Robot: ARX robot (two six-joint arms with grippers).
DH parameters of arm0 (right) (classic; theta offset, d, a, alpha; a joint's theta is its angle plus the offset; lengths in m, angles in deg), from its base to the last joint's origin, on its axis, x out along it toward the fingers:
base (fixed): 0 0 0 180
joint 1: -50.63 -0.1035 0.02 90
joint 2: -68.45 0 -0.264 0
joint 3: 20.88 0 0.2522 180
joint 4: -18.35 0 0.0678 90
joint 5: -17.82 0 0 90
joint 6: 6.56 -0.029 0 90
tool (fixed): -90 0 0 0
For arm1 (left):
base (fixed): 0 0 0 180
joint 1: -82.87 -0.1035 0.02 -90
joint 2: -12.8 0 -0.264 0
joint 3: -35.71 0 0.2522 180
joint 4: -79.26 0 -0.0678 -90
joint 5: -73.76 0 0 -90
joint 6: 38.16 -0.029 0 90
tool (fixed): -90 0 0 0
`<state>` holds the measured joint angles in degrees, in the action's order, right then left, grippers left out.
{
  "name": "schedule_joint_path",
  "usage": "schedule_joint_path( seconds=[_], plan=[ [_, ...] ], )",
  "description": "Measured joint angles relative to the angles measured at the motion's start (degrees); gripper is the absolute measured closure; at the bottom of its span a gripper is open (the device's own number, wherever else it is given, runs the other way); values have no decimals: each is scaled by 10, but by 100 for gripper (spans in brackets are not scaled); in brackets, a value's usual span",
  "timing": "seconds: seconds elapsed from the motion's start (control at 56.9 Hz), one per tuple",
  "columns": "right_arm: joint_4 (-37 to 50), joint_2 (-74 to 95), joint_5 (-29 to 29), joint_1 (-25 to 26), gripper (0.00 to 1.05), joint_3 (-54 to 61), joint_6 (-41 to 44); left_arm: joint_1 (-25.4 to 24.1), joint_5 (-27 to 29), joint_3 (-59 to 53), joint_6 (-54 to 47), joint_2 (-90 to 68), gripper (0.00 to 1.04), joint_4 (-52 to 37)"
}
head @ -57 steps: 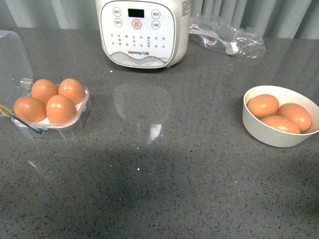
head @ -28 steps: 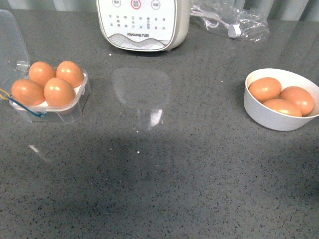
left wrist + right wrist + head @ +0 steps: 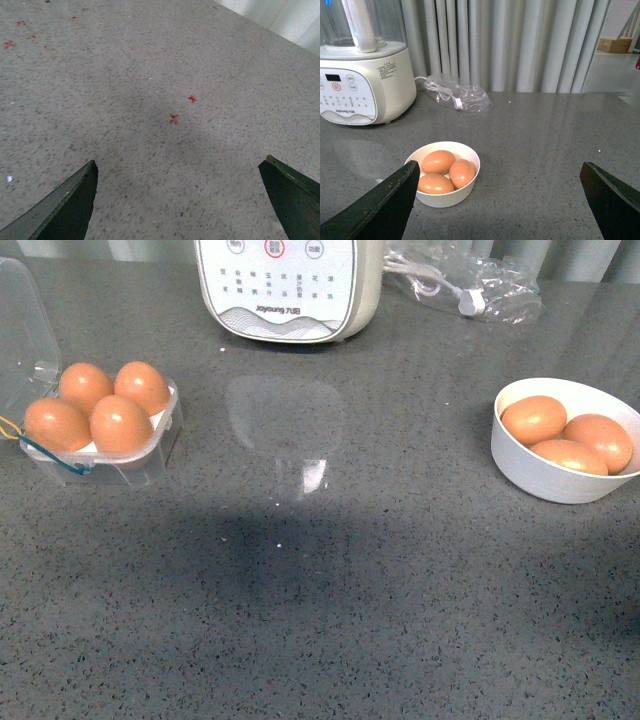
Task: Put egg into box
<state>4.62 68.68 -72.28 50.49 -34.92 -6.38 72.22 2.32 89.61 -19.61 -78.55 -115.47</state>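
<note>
Item 1, left gripper (image 3: 180, 161): two fingers (image 3: 65, 210) show in the left wrist view. They are dark green-black with a matte finish. Each is a flat-sided wedge narrowing to a blunt tip, with a paler grey strip along its upper edge.

Item 2, right gripper (image 3: 500, 164): two fingers (image 3: 380, 210) of the same pattern show in the right wrist view. They are dark tapered wedges with lighter, slightly worn-looking upper edges. Only the finger ends are visible.

Grey speckled counter (image 3: 400, 590); on it: box (image 3: 140, 468) left, white bowl (image 3: 540, 475) right, appliance (image 3: 290, 290) rear, clear bag (image 3: 505, 282), possibly holding cable (image 3: 465, 302).
</note>
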Motion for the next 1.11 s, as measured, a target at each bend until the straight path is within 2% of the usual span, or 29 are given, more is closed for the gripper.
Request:
schedule_joint_path(
  seconds=[0.123,0.281,0.334,0.422,0.545,0.703,0.738,0.755,0.773,0.843,0.878,0.949,1.107],
  plan=[
    [0,0,0,0,7,0,0,15,-10,42,17,-42,7,22],
    [0,0,0,0,7,0,0,56,-68,59,65,-45,7,93],
    [0,0,0,0,7,0,0,60,-67,59,87,-38,7,107],
    [0,0,0,0,7,0,0,54,-39,53,101,-22,7,85],
    [0,0,0,0,7,0,0,18,12,28,80,21,7,37],
    [0,0,0,0,7,0,0,-8,40,-23,50,65,7,6],
    [0,0,0,0,7,0,0,-17,-6,-42,25,66,10,-28],
    [0,0,0,0,7,0,0,-23,-57,-57,0,68,14,-71],
    [0,0,0,0,7,0,0,-24,-83,-66,-12,69,15,-93],
    [0,0,2,0,7,0,0,-23,-248,-136,-100,82,31,-243],
    [0,0,0,0,7,0,0,-14,-291,-165,-131,101,40,-276],
    [0,0,0,0,7,0,0,2,-289,-203,-159,143,56,-286],
    [0,0,1,0,7,0,0,22,-269,-254,-173,196,81,-283]
  ],
)
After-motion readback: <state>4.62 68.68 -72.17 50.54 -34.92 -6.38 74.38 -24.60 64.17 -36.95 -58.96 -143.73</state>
